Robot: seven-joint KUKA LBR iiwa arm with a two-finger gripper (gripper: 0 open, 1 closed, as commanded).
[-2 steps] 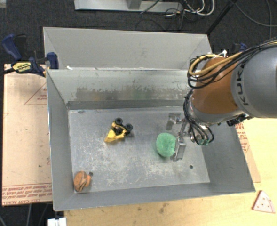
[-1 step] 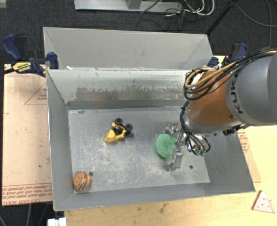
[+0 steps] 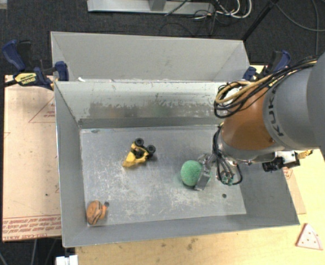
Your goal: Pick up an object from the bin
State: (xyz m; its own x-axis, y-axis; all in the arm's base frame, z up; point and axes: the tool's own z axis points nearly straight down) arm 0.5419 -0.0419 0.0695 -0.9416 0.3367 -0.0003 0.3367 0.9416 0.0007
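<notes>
A green ball [image 3: 190, 172] lies right of the middle of the bin floor. My gripper [image 3: 203, 179] is down at floor level, right against the ball's right side and touching or nearly touching it. A small yellow toy with black wheels [image 3: 137, 154] rests left of the ball, near the middle of the floor.
A brown and orange rounded thing [image 3: 96, 212] sits in the front left corner of the bin. The arm with its orange cover and cables hangs over the bin's right side. The sloped back wall rises behind the toy.
</notes>
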